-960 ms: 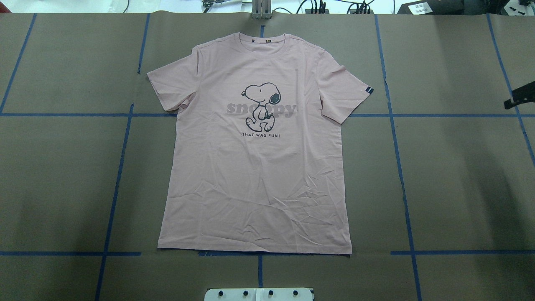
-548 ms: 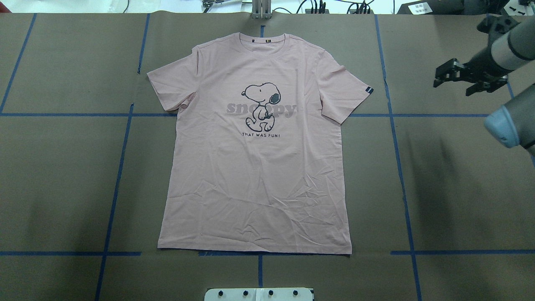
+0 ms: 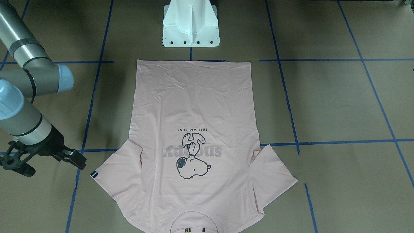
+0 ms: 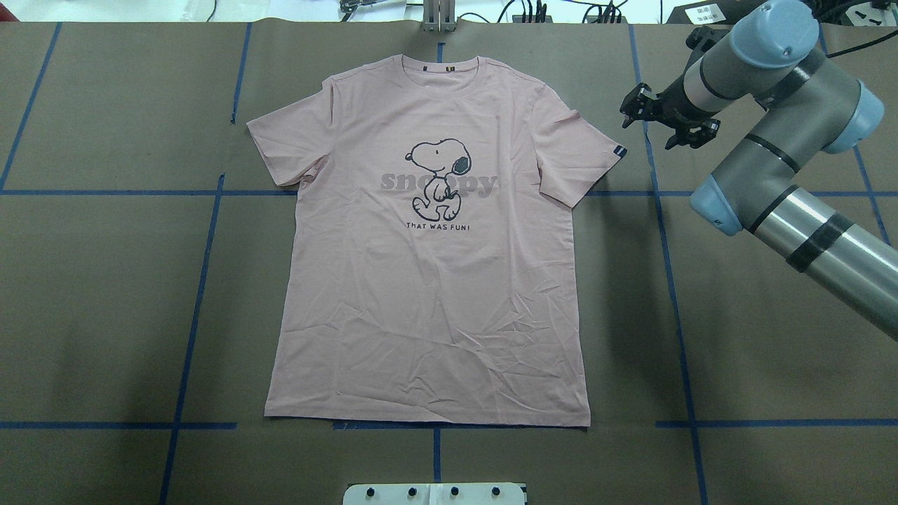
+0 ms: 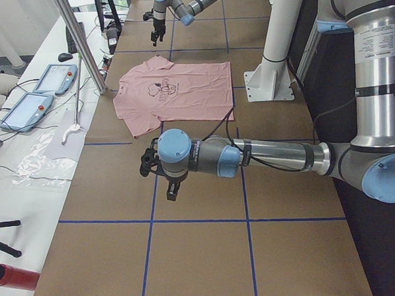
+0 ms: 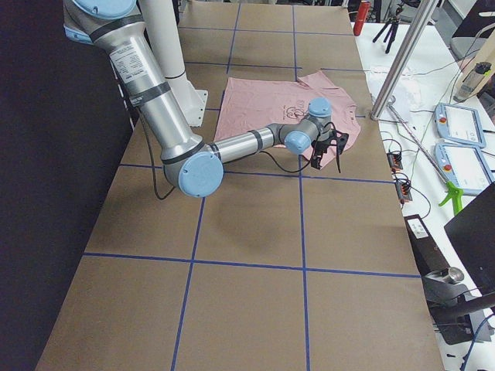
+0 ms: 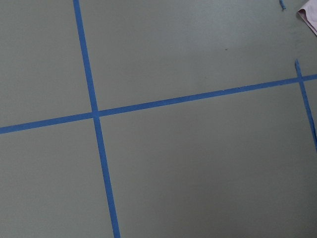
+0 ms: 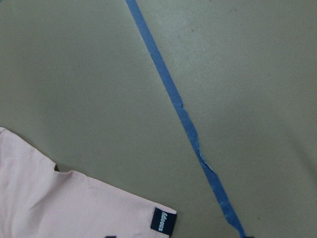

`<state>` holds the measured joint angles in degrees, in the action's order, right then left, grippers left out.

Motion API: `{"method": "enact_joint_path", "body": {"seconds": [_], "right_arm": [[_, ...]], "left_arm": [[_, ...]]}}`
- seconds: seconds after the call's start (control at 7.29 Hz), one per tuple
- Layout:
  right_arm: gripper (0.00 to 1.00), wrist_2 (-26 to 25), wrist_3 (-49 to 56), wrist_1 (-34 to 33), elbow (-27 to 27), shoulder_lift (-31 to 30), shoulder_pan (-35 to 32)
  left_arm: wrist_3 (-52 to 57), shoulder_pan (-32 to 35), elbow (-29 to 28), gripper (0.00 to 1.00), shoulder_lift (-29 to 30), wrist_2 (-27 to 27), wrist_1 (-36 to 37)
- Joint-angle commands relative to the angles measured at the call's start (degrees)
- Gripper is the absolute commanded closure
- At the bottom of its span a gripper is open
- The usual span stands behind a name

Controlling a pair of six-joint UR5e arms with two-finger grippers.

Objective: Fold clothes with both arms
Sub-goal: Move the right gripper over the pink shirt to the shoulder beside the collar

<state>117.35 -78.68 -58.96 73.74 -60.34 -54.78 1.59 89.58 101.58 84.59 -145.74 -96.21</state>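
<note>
The pale pink T-shirt (image 4: pixel 428 280) lies flat on the brown table, Snoopy print up, collar at the far edge; it also shows in the front-facing view (image 3: pixel 194 106). Its sleeve with the small dark tag (image 4: pixel 619 151) points toward my right arm. My right gripper (image 4: pixel 663 123) is open and empty, hovering just beyond that sleeve, a little to its right; it also shows in the front-facing view (image 3: pixel 45 163). Its wrist view shows the sleeve tag (image 8: pixel 163 220). My left gripper (image 5: pixel 160 176) shows only in the exterior left view, over bare table left of the shirt; it is open.
The white pedestal base (image 3: pixel 190 26) stands at the shirt's hem end. Blue tape lines (image 4: pixel 666 280) cross the brown table cover. A metal post (image 5: pixel 79 41) and tablets (image 5: pixel 36 97) stand on the operators' side.
My right arm has swung in from the table's right edge toward the tagged sleeve, its gripper starting to close. The shirt has not moved.
</note>
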Motion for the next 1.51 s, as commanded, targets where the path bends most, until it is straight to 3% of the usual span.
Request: {"method": "enact_joint_path", "body": {"seconds": [0.0,0.27,0.96,1.23,1.37], "right_arm": [[0.18,-3.24,-2.18,3.32,-3.16,0.66,1.77],[0.26,-4.93,-2.10,3.23,-6.93,3.47,2.31],[0.51,-7.66,-2.01,3.15,-7.30,3.39,4.06],[0.74,-7.66,-2.18,3.06,-7.30,3.39,4.15],[0.96,-7.66,-2.18,2.97,-7.30,3.39,4.15]], "left_arm": [[0.00,-0.02,0.29,0.00,0.14,-0.07,-0.03],[0.00,0.07,0.29,0.00,0.31,-0.07,-0.03],[-0.09,0.07,0.46,0.00,0.67,-0.07,-0.03],[-0.09,0.07,0.38,0.00,0.75,-0.07,-0.03],[-0.18,0.07,0.38,0.00,0.75,-0.07,-0.03]]}}
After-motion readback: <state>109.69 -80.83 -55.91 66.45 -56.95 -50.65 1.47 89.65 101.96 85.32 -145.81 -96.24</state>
